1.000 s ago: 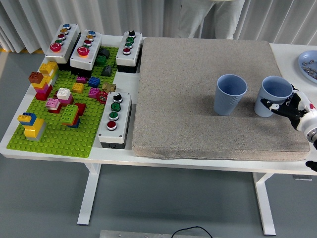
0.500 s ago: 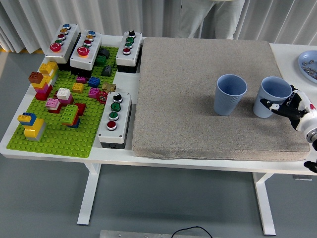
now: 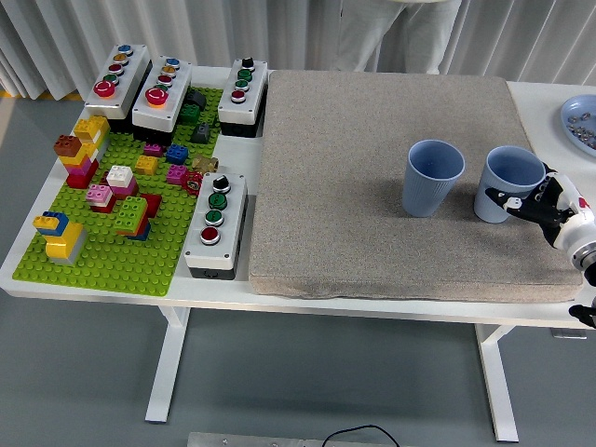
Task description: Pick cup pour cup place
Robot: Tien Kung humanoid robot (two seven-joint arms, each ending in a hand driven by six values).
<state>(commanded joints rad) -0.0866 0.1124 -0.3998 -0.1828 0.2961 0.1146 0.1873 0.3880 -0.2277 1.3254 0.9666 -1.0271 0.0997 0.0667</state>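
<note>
The right hand [image 3: 543, 200] has its fingers wrapped around the right cup [image 3: 508, 182] near the mat's [image 3: 372, 140] right edge. The other cup [image 3: 433, 176] stands just beside it, apart, upright.

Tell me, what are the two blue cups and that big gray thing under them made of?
The left cup and the right cup, which the right hand grips, look like matte plastic or maybe paper: thin rims, faint vertical ribs, no shine. The gray mat looks like felt or short carpet: fuzzy, speckled, soft edges.
</note>
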